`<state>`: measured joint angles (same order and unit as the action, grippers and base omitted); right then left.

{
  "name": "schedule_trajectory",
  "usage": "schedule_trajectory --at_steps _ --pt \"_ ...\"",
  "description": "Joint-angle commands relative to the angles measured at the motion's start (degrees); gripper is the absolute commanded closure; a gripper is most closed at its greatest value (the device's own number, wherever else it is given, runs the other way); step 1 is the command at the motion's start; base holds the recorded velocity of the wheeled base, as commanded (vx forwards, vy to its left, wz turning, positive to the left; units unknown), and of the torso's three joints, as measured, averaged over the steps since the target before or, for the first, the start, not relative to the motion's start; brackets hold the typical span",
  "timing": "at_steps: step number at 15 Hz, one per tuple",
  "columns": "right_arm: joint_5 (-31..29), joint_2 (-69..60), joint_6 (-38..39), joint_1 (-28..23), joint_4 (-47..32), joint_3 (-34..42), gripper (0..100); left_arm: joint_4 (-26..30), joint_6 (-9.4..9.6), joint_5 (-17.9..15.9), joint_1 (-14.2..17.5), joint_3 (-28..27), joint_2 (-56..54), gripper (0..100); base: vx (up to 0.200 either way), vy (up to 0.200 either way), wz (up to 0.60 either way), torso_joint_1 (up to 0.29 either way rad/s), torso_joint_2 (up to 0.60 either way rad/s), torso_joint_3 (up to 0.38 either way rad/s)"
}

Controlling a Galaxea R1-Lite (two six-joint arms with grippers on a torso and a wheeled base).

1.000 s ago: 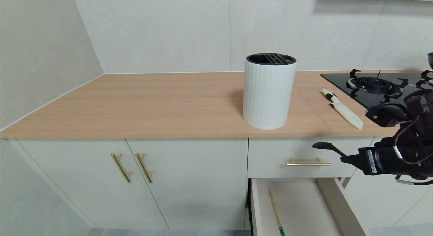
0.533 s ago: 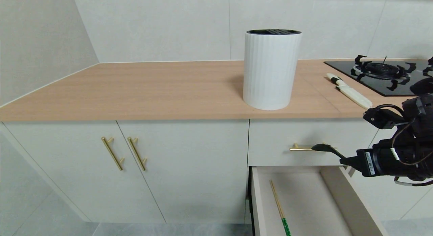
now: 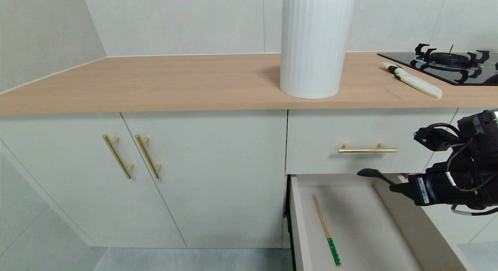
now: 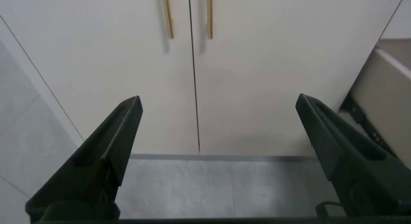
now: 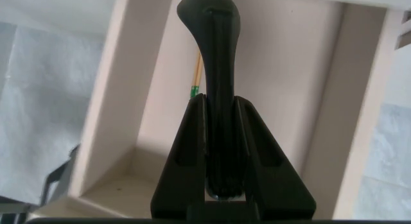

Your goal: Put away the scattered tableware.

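Right claw (image 5: pixel 219 103) clamped on black spoon (image 5: pixel 209 22), over drawer (image 5: pixel 292 89), left claw (image 4: pixel 218 115) gaping

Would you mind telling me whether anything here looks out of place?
Yes: a knife lies loose on the countertop between the white holder and the stove, rather than stored. The lower drawer stands open, with chopsticks inside.

A black glass gas hob (image 3: pixel 447 67) lies at the right end of the wood-grain surface (image 3: pixel 175 80), against its back edge. Below the front edge, two white cabinet doors (image 3: pixel 218 173) carry paired brass bar handles (image 3: pixel 116 156); a closed white drawer front (image 3: pixel 311 142) bears a horizontal brass handle (image 3: pixel 367 149). Grey floor tiles (image 3: pixel 186 259) lie beneath.
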<state>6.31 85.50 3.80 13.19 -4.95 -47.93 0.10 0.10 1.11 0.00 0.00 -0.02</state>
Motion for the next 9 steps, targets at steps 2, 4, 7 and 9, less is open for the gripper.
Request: schedule_trajectory --at_steps 2,4,7,9 --pt "0.1 0.2 0.0 0.0 0.0 0.2 100 0.0 -0.01 0.0 0.0 0.0 0.0 0 0.0 0.0 0.0 -0.027 0.09 0.071" --pt "0.1 0.3 -0.1 0.0 0.0 0.3 100 0.0 -0.01 0.0 0.0 0.0 0.0 0 0.0 0.0 0.0 0.0 0.0 0.0" --pt "-0.1 1.7 -0.7 1.4 0.0 0.8 100 0.0 -0.01 0.0 0.0 0.0 0.0 0 0.0 0.0 0.0 0.0 0.0 0.0" --pt "-1.6 4.2 -2.0 2.0 0.0 1.4 100 0.0 -0.01 0.0 0.0 0.0 0.0 0 0.0 0.0 0.0 0.0 0.0 0.0"
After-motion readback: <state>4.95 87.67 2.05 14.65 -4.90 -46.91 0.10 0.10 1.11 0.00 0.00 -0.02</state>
